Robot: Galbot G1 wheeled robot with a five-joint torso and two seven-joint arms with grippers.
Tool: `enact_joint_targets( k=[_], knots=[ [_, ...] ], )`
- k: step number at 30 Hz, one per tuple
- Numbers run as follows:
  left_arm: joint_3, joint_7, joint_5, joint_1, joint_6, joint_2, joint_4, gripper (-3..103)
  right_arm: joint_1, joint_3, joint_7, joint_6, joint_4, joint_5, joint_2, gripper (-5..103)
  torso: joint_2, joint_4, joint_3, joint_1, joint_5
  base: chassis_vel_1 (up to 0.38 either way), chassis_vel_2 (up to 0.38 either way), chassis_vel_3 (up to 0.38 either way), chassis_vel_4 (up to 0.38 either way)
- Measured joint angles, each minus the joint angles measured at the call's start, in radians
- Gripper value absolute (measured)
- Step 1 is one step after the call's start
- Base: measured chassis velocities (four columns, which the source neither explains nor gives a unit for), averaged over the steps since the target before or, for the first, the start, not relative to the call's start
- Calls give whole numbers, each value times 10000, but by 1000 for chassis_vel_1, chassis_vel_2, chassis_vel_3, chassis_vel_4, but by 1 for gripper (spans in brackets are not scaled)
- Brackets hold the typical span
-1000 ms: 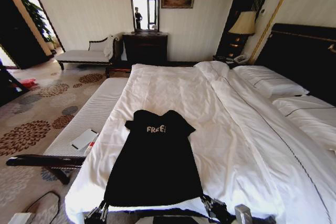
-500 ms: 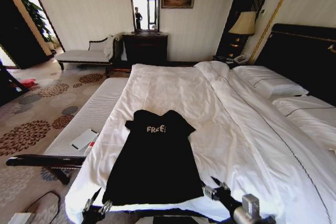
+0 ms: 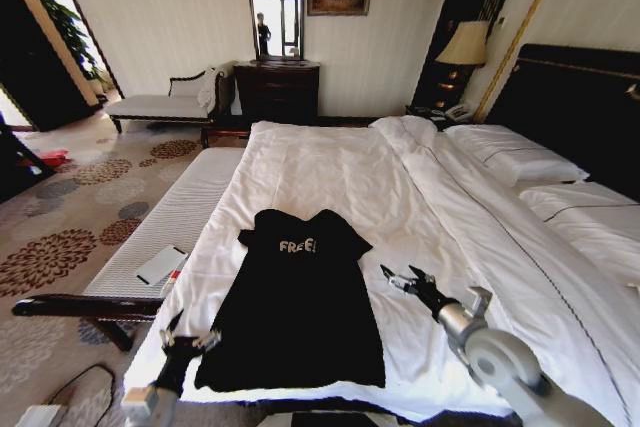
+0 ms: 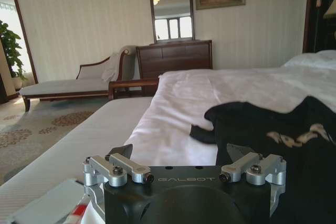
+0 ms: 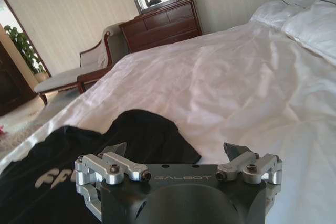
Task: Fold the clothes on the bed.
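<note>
The clothes, a black T-shirt point(image 3: 295, 307) with white "FREE!" lettering, lie flat on the white duvet of the bed point(image 3: 330, 172), collar away from me. My left gripper point(image 3: 188, 339) is open beside the shirt's near left hem, over the bed's edge. My right gripper point(image 3: 405, 277) is open just right of the shirt, level with its middle. In the left wrist view the left gripper point(image 4: 178, 153) is empty, with the T-shirt point(image 4: 273, 129) ahead to one side. In the right wrist view the right gripper point(image 5: 176, 150) is empty, just short of a T-shirt point(image 5: 142, 129) sleeve.
A pale bench point(image 3: 175, 217) runs along the bed's left side, with a flat white object point(image 3: 160, 265) on it and a dark wooden rail point(image 3: 85, 307) at its near end. Pillows point(image 3: 510, 152) and a dark headboard point(image 3: 580, 107) are to the right. A dresser point(image 3: 277, 87) stands at the far wall.
Both grippers have left the shirt's near hem corners and moved forward and outward along its sides, the right one farther. The shirt stays flat on the duvet.
</note>
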Motion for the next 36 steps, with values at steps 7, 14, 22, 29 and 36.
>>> enact_joint_targets(
  k=[7,14,22,29,36],
  knots=[
    [756,-108,-476,-1091,1039,343,176,100,1837,-1153,-162,-318,-1451,1381,-165,100,0,2,-1,-2,0,0,0,0,0],
    [811,143,-1127,-1761,1138,824,513,100,3344,-2304,-386,-789,-2749,1963,-191,100,0,4,-1,0,-2,0,0,0,0],
    [616,748,-1846,-1794,843,1031,448,100,4578,-3068,-727,-2076,-4360,3006,-73,100,1,1,-3,-4,0,0,0,0,0],
    [610,746,-1812,-1582,778,703,456,100,5405,-3655,-862,-2133,-5424,3034,255,100,1,2,-2,-3,1,0,0,0,0],
    [547,730,-1707,-1415,702,539,446,100,5916,-4019,-898,-2052,-5896,3024,417,100,2,2,-3,-4,0,0,0,0,0]
  ],
)
